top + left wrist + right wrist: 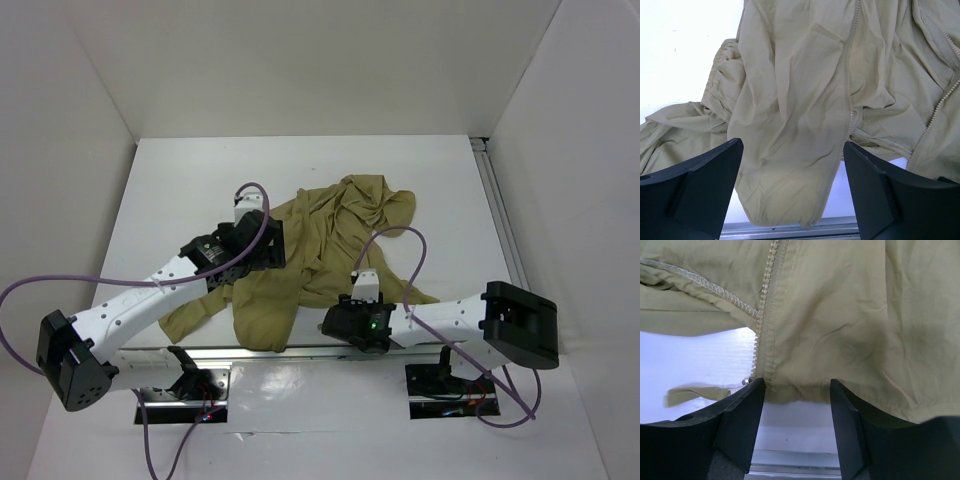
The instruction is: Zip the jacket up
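Note:
The olive-tan jacket [320, 250] lies crumpled and unzipped in the middle of the white table. My left gripper [266, 246] hovers over its left part with the jaws wide open. In the left wrist view a front panel of the jacket [790, 100] fills the gap between the fingers, and its zipper edge [850, 95] runs down it. My right gripper [342, 318] is at the jacket's near hem, jaws open. In the right wrist view the hem [805, 392] sits between the fingertips, with zipper teeth [763, 325] and a small metal slider [745, 381] beside the left finger [742, 415].
The table's metal front rail [790, 467] runs just in front of the hem, and the rail [790, 231] also shows in the left wrist view. A sleeve [195, 315] trails toward the near left. White walls enclose the table [180, 180] on three sides. Purple cables loop over both arms.

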`<control>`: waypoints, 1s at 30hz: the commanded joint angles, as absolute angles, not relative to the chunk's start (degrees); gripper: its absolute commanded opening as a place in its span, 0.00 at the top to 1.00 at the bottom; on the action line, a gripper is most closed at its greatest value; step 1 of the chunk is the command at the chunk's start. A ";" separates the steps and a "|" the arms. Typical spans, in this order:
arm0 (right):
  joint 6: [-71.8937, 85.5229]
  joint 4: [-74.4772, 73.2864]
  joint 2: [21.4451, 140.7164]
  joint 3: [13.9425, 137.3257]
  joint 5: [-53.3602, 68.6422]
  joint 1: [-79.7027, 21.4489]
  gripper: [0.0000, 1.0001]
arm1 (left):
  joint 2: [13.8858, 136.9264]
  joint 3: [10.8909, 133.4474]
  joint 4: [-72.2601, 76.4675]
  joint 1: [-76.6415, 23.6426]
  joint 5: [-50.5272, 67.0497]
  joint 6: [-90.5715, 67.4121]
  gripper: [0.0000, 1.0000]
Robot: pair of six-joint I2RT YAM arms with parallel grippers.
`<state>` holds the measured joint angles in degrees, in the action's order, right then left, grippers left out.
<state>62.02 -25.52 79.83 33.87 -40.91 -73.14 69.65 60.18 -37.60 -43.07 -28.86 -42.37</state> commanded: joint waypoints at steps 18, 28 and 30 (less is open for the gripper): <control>64.95 -29.52 83.32 38.66 -43.51 -74.71 0.50 | 70.84 61.35 -38.76 -43.33 -30.85 -42.63 0.05; 70.14 -38.05 83.40 43.33 -48.96 -79.36 0.42 | 70.84 61.35 -38.76 -43.33 -30.85 -42.63 0.05; 70.14 -38.06 84.11 43.86 -49.48 -79.37 0.45 | 70.84 61.35 -38.76 -43.33 -30.85 -42.63 0.05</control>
<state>67.72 -34.33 83.13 41.74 -45.45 -78.74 70.54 60.18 -38.68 -43.07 -29.76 -42.33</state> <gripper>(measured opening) 0.563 0.949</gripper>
